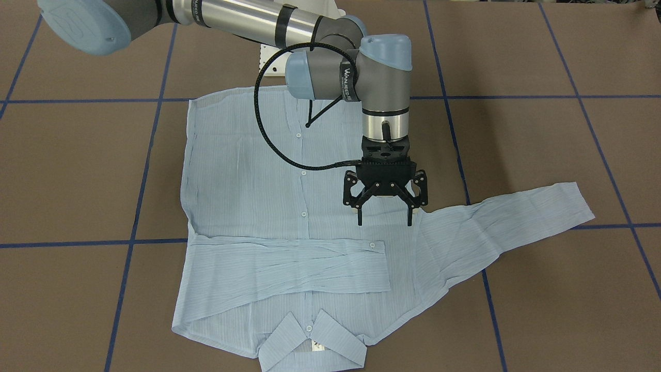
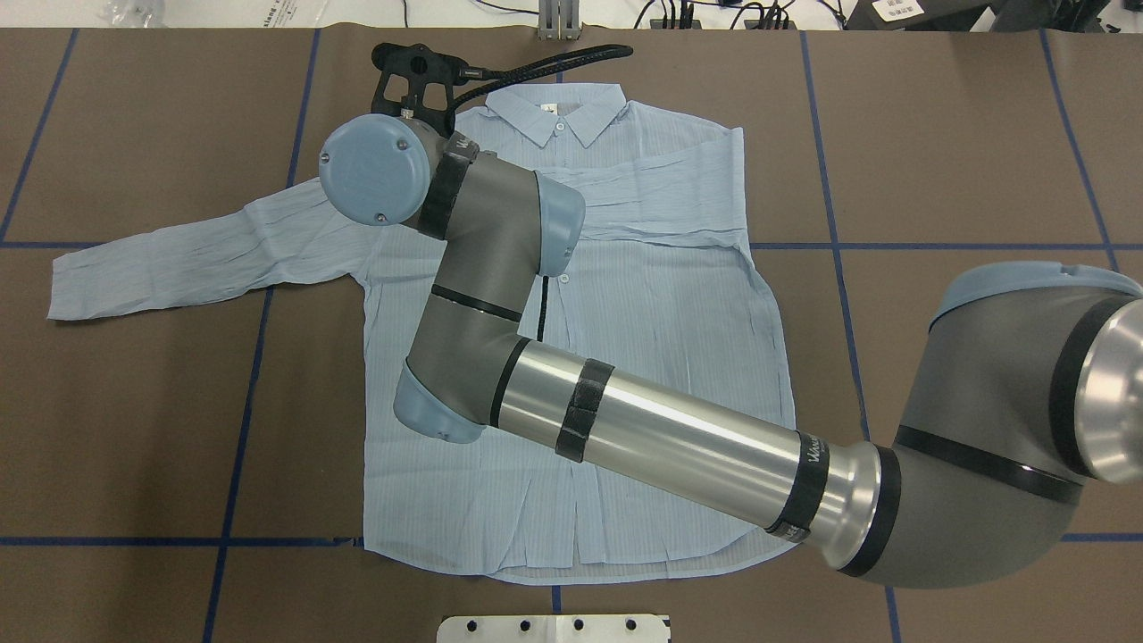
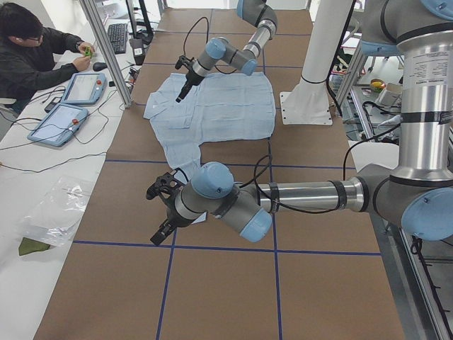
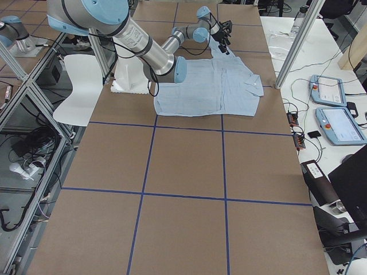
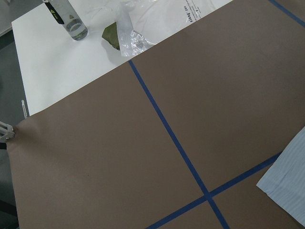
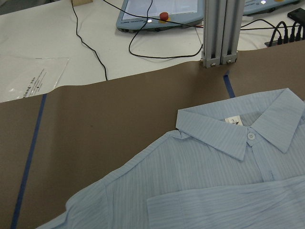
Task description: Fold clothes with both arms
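The light blue striped shirt [image 1: 258, 181] lies flat and face up on the brown table, collar [image 2: 558, 112] at the far side from the robot. One sleeve [image 1: 289, 266] is folded across the chest. The other sleeve [image 2: 179, 254] stretches out sideways. My right arm reaches across the shirt; its gripper [image 1: 385, 222] hangs open and empty high above the shoulder of the stretched-out sleeve. The right wrist view looks down on the collar [image 6: 238, 131]. My left gripper [image 3: 159, 230] hovers over bare table beyond the cuff [image 5: 290, 181]; it is open.
Blue tape lines [image 2: 241, 420] grid the tabletop. The white pedestal base [image 2: 554, 628] stands at the near edge. An aluminium post [image 6: 219, 33], pendants [image 3: 60, 120], cables, a bottle [image 5: 69, 19] and a seated person [image 3: 28, 49] are along the far side.
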